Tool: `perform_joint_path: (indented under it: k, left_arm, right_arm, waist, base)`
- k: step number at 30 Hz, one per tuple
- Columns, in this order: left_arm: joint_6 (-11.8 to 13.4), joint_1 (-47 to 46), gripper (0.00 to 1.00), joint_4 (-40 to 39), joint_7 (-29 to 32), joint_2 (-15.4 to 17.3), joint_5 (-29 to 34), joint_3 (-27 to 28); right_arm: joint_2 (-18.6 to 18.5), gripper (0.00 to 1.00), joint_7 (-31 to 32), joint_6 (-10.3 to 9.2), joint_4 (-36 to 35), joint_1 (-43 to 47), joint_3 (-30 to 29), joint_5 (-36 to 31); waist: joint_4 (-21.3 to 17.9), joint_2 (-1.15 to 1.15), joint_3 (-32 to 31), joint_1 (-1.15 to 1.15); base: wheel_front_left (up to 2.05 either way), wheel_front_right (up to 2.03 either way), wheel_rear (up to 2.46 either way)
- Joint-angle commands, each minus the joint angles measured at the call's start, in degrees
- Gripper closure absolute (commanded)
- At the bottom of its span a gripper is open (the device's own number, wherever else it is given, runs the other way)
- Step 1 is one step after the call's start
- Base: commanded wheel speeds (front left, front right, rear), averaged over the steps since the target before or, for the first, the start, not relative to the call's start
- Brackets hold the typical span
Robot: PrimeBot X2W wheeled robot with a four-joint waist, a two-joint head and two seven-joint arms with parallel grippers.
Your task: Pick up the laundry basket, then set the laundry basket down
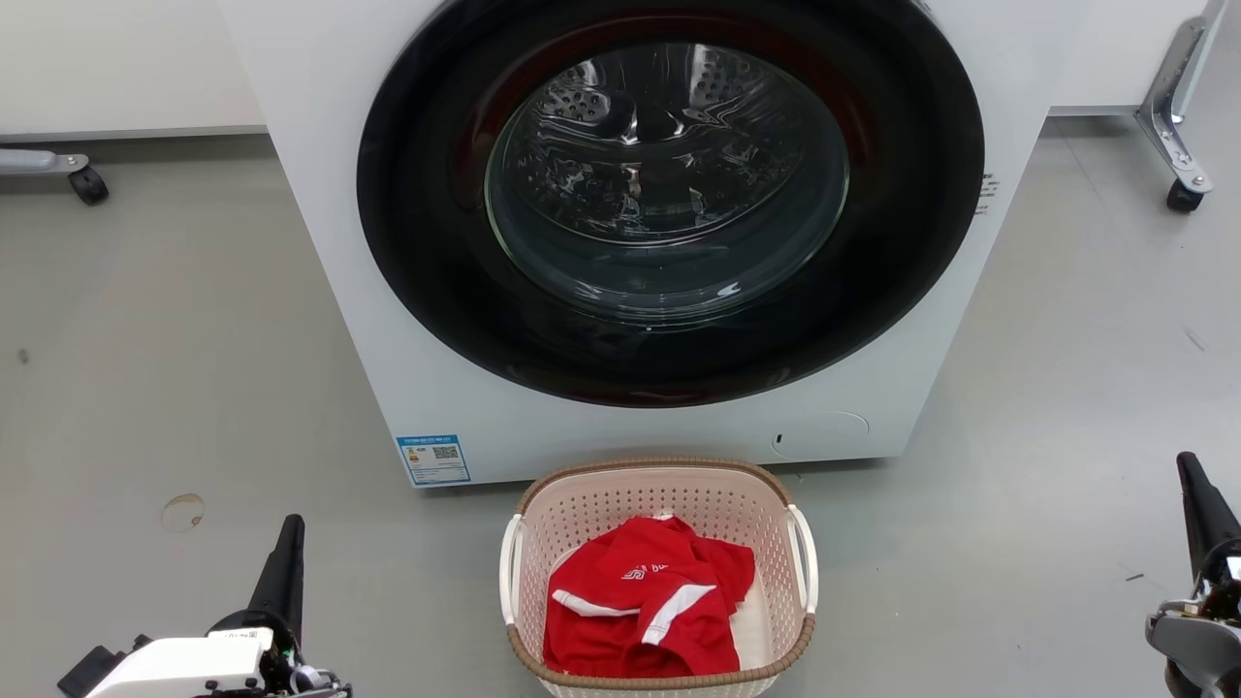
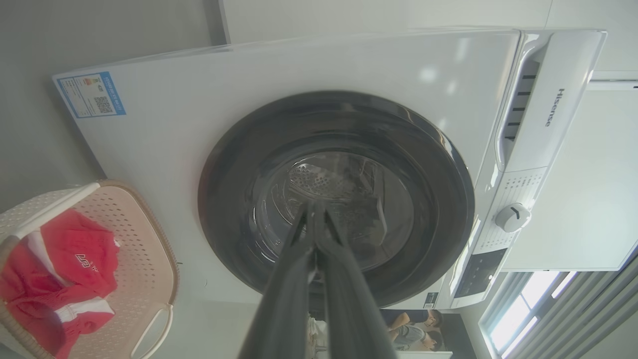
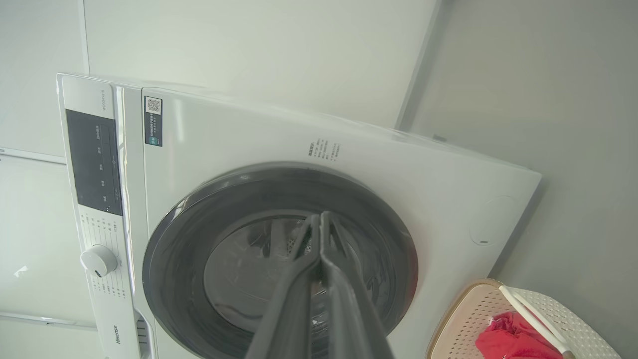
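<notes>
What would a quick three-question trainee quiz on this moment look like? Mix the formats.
1. True or false: the laundry basket stands on the floor in front of the washing machine.
2. What lies in the basket? A) a red garment B) a blue towel C) nothing
3. Fill in: the left gripper and the right gripper are both ____ (open/shut), and neither touches the basket.

Key: 1 true; 2 A; 3 shut.
</notes>
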Motion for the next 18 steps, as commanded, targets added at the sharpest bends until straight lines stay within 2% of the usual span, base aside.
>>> perform_joint_path:
  k: [1,18]
  left_arm:
    - [-0.96,-3.19,1.00,-0.78,-0.34,0.27,-1.32,2.52]
    - [-1.07,-3.25,1.00,-0.72,-0.25,0.11,-1.42,2.75]
  right_arm:
    - [-1.38,1.00,0.72,0.28,-1.52,-2.88,0.33,1.48]
    - [-1.36,1.00,0.76,0.28,-1.52,-2.90,0.26,1.68]
  waist:
    - [-0.09,0.00,0.03,0.00]
    - [-0.11,0.00,0.04,0.00]
  base:
    - [0.00,0.00,0.00]
    - [0.00,0.00,0.00]
